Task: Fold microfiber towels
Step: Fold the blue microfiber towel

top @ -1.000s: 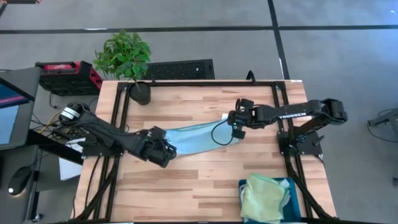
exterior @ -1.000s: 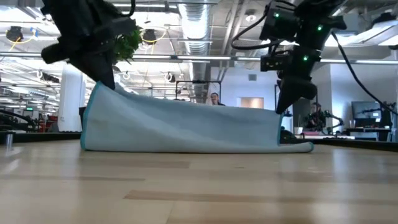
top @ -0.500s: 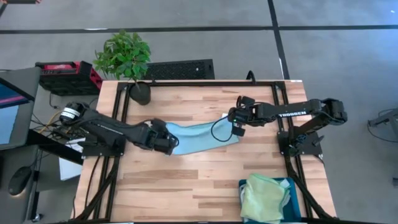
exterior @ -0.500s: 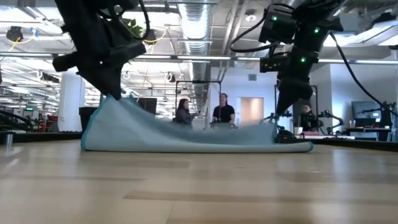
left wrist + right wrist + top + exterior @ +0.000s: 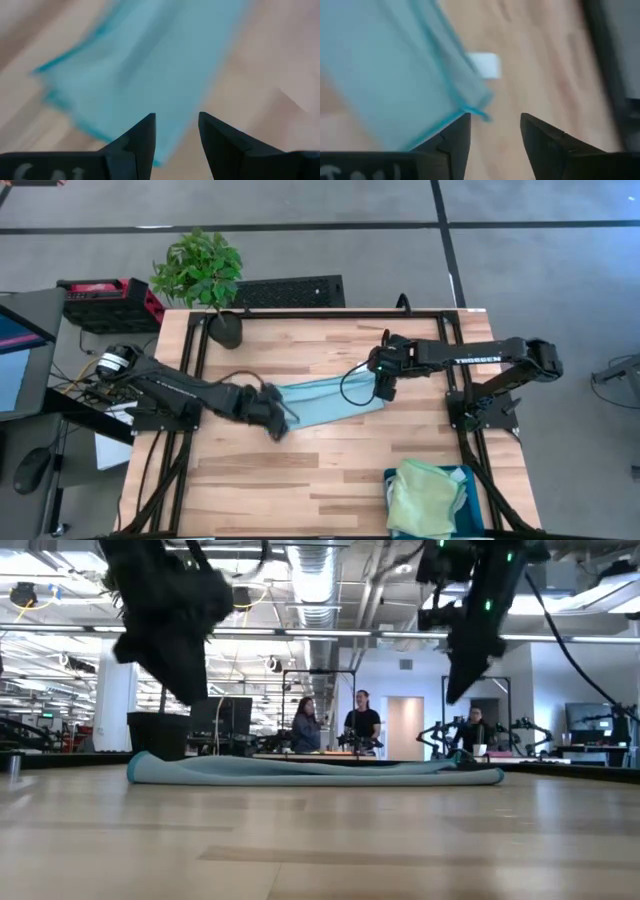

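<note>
Blue towel (image 5: 325, 401) flat on bench (image 5: 330, 470) centre, folded into a band, long axis running between left and right edges, slightly skewed. Left gripper (image 5: 277, 420) at band's left end, right gripper (image 5: 384, 385) at right end, each just above its own end; neither arm nearer overall. Both sets of jaws released, nothing between them; wrist views show bare gaps with cloth beyond. Green towel (image 5: 425, 498) in bin (image 5: 462, 476) at near right corner, well apart.

Versus 1 second ago: towel edge no longer held up like a tent, now dropped flat; both jaws gone from clenched on cloth to parted, only the right one lifted.
</note>
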Controlling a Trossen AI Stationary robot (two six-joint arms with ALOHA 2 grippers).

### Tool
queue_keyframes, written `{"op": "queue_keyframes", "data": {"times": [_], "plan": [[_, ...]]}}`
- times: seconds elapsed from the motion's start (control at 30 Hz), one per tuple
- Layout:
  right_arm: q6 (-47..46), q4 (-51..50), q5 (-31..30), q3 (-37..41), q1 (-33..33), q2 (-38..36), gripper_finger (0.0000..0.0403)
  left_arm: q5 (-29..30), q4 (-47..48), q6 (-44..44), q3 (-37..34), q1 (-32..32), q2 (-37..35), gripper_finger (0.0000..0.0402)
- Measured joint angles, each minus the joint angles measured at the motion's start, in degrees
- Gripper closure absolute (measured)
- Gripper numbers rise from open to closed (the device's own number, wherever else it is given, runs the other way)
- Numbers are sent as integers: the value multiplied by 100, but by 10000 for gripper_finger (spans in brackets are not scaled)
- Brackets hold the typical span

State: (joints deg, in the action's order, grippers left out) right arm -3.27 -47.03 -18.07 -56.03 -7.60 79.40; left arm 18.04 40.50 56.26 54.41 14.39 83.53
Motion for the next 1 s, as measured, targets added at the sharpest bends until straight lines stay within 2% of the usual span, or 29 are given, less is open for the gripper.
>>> {"op": "queue_keyframes", "data": {"times": [0.1, 0.23, 0.33, 0.53, 0.73, 1.0], "plan": [[-138, -251, 911, -224, 18, -275, 206, -259, -418, -908, 0, 362, 0, 261], [-146, -265, 1736, -322, 172, -659, 210, -143, -387, -1381, -1, 700, 0, 262], [-170, -282, 1825, -333, 379, -885, 215, -30, -498, -1771, -78, 784, 0, 262], [-176, -266, 1847, -333, 907, -1286, 220, -87, -558, -1857, -399, 767, 0, 262], [-184, -150, 2142, -333, 1331, -1621, 221, -104, -651, -2244, -659, 765, 4, 262], [-384, 42, 2161, -331, 1471, -1888, 221, -122, -1033, -2736, -796, 765, 564, 262]]}}
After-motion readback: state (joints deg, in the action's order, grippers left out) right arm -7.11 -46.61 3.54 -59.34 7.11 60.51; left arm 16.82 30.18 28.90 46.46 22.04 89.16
